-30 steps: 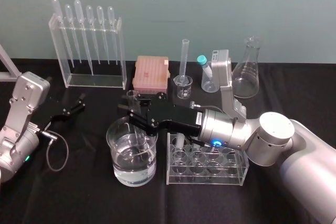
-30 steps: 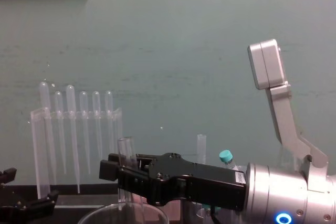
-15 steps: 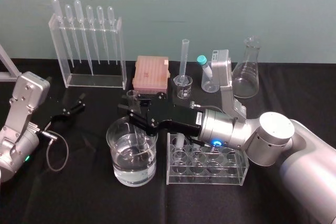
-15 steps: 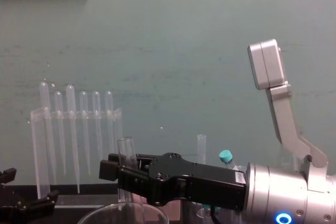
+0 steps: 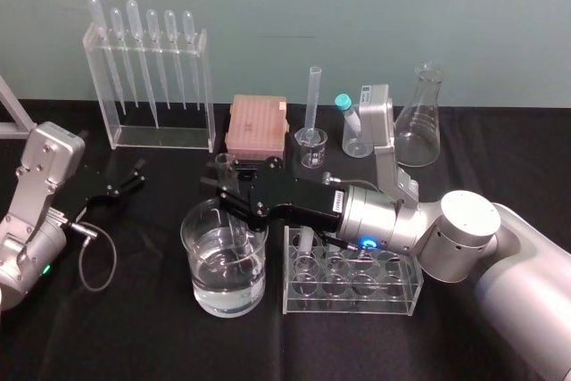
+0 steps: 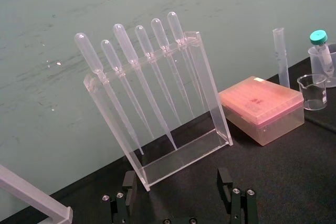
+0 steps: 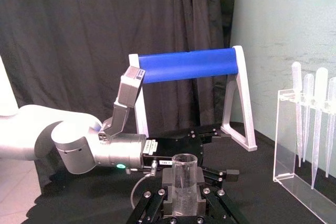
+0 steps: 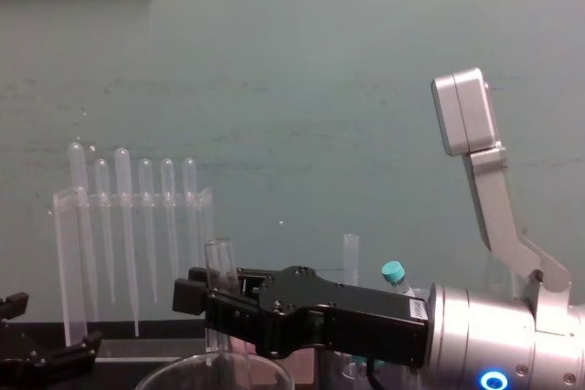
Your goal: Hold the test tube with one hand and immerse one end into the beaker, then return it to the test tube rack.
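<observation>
The test tube [image 5: 228,186] stands upright, its flared rim up, with my right gripper [image 5: 229,192] shut on its upper part. Its lower end reaches down inside the beaker [image 5: 191,227], a wide glass vessel partly filled with clear water, left of the test tube rack [image 5: 393,285]. The right wrist view looks along the black fingers [image 7: 164,196] clamping the test tube [image 7: 184,178]. From the chest, the test tube [image 8: 218,267] rises above the right gripper [image 8: 208,300] and the beaker's rim [image 8: 183,370]. My left gripper [image 5: 122,182] rests open on the table at left, with its fingers [image 6: 129,186] far apart.
A clear stand of pipettes [image 5: 150,86] is at the back left, then a pink tip box [image 5: 257,124], a slim graduated cylinder [image 5: 314,100], a small beaker [image 5: 310,147], a teal-capped tube [image 5: 348,118] and a conical flask [image 5: 419,118]. A cable [image 5: 94,260] loops beside the left arm.
</observation>
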